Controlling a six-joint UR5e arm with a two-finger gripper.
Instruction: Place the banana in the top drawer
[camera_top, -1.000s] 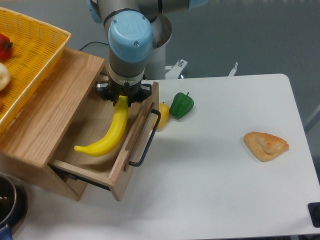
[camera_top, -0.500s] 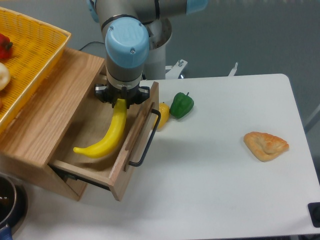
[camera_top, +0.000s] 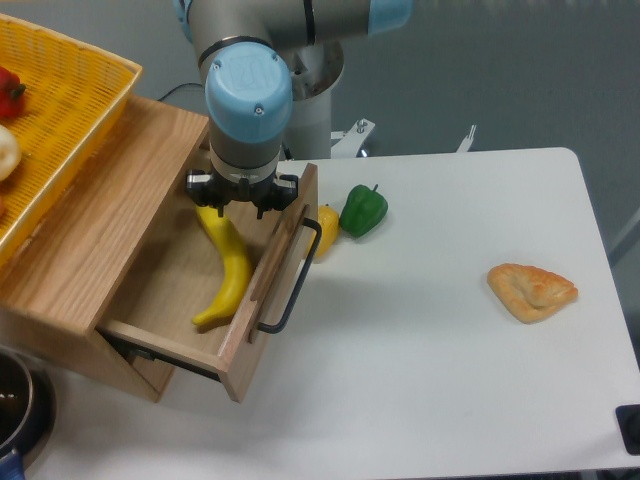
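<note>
No readable writing or brand mark shows anywhere I can see. My claw hangs over the far end of the top drawer, which stands pulled out toward the near right with its black bar handle facing the tabletop. My own blue-capped wrist leaves the fingers in view from above, and they stand partly open. The banana lies inside the drawer along its right wall, its upper tip just under my claw and its lower tip pointing to the near left. A yellow basket on the cabinet top is cut off at the left edge, with a red thing and a pale thing in it only partly seen. A small yellow fruit is half hidden behind the drawer front, touching a green pepper. A pastry lies well apart to the right. Dark objects are cropped at the near left and near right corners.
</note>
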